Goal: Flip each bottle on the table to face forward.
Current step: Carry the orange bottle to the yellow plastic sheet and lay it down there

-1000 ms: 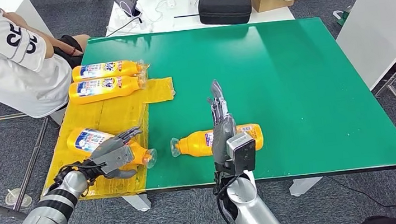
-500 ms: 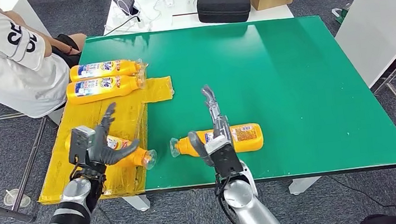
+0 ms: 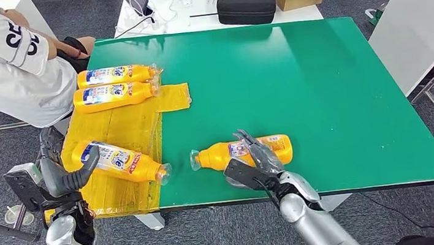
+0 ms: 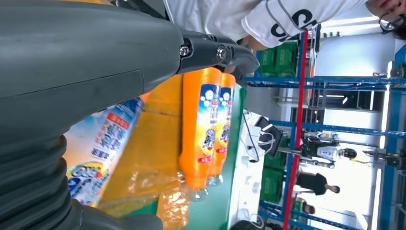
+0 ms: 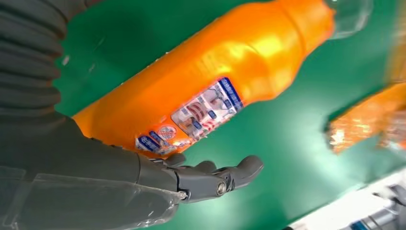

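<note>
The right hand lies at the near edge of the green desk, its fingers spread over the near side of an orange bottle that lies on its side there; in the right wrist view the fingers reach past the bottle's lower edge with their tips apart from the plastic, so whether the fingers truly grip the bottle I cannot tell; the small printed label faces that camera, and the clear cap points away from the fingers toward the yellow sheet.

The left hand is raised off the desk's near corner, fingers upright and apart with nothing in them; just beyond its thumb a second bottle lies slantwise on the yellow sheet, blue-and-white label up, cap toward the green surface.

Well beyond those fingers two more bottles lie side by side, touching, at the sheet's far end, beside a seated person in a white shirt.
</note>
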Controlling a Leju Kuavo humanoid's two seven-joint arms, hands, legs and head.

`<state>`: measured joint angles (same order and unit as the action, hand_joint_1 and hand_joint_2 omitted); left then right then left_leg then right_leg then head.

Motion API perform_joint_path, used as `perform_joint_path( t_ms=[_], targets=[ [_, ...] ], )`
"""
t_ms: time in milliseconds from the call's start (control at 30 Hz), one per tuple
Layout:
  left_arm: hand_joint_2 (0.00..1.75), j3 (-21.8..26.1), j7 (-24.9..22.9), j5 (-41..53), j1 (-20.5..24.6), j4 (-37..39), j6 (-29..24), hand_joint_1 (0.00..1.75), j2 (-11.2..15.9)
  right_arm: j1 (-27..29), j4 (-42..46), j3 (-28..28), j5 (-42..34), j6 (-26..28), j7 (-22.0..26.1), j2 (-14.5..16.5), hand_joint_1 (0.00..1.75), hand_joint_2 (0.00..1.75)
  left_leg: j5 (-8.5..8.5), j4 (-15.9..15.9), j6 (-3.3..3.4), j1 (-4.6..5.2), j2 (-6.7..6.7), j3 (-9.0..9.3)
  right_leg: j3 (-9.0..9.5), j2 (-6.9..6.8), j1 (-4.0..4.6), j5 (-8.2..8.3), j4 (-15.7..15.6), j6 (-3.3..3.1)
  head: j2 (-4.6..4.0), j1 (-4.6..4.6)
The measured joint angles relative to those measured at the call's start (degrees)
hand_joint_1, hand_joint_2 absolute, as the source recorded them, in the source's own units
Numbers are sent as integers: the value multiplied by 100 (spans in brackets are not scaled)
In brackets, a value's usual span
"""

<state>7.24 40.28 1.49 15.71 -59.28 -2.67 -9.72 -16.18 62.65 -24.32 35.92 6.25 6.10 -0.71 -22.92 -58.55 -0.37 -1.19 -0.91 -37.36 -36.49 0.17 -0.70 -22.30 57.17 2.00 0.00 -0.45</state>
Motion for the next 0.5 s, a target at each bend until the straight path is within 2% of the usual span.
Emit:
perform_joint_path(
  t_ms=[167, 500],
  targets=[
    [175, 91, 0, 74, -54, 0, -12, 0, -25, -125, -127, 25, 41, -60, -48, -240, 0, 175, 0, 0, 0, -1, 2, 2, 0, 1, 2, 1, 0, 0, 0, -1],
    [175, 118, -2, 105, -55, 2, 7, 0, -38, -232, -189, 13, 145, -200, -72, -364, 0, 175, 0, 0, 0, -3, 3, 2, 0, 1, 4, 0, 0, 0, 0, -1]
  ],
)
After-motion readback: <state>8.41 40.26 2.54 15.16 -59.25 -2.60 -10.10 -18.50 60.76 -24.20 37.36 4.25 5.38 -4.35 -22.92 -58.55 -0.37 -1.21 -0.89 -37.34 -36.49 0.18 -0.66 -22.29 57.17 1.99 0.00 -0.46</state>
